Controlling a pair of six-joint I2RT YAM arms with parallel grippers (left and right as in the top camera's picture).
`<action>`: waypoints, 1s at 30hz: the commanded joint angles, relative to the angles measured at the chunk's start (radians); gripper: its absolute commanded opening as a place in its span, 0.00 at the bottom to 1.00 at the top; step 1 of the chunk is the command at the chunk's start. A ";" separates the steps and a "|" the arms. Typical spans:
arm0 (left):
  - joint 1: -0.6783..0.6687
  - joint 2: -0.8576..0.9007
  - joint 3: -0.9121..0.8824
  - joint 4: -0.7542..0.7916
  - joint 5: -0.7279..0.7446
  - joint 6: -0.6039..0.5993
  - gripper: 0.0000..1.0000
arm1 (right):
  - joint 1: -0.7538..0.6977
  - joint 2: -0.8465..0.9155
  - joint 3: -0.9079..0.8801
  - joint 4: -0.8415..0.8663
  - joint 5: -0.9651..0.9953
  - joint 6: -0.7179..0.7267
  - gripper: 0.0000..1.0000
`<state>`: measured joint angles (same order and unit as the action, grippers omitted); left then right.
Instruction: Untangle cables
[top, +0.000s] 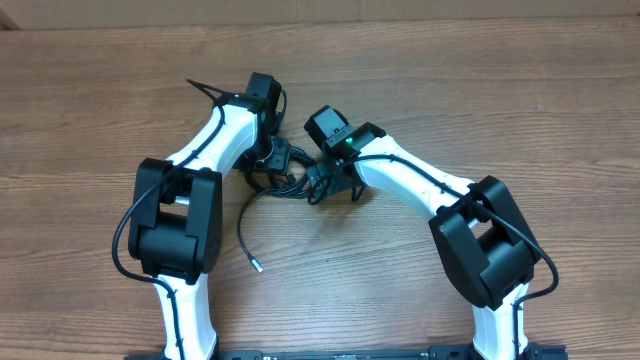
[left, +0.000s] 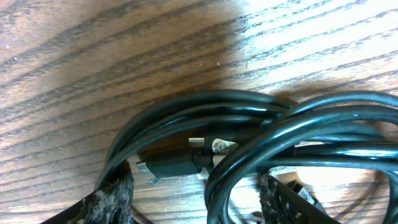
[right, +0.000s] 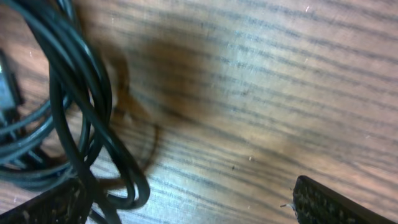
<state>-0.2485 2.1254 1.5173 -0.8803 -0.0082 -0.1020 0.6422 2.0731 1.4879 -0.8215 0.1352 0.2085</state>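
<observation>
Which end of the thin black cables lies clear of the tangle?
The loose tail with the small silvery plug tip, trailing out alone beside the left arm; the other plugs sit inside the coiled bundle.

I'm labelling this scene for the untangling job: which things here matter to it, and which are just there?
Part of the job: cables; left gripper; right gripper.
Just there: wooden table; arm wires.
</observation>
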 joint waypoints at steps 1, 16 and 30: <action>0.002 0.006 0.002 0.002 0.002 -0.010 0.67 | -0.003 0.014 -0.008 0.025 -0.004 0.007 1.00; 0.000 0.006 0.002 0.003 0.002 -0.010 0.67 | 0.003 0.014 -0.008 0.061 -0.110 -0.005 1.00; 0.000 0.006 0.002 0.002 0.002 -0.010 0.68 | 0.004 0.016 -0.008 0.033 -0.003 -0.003 1.00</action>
<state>-0.2485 2.1254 1.5173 -0.8761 -0.0082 -0.1020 0.6422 2.0735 1.4879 -0.7731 0.0772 0.2081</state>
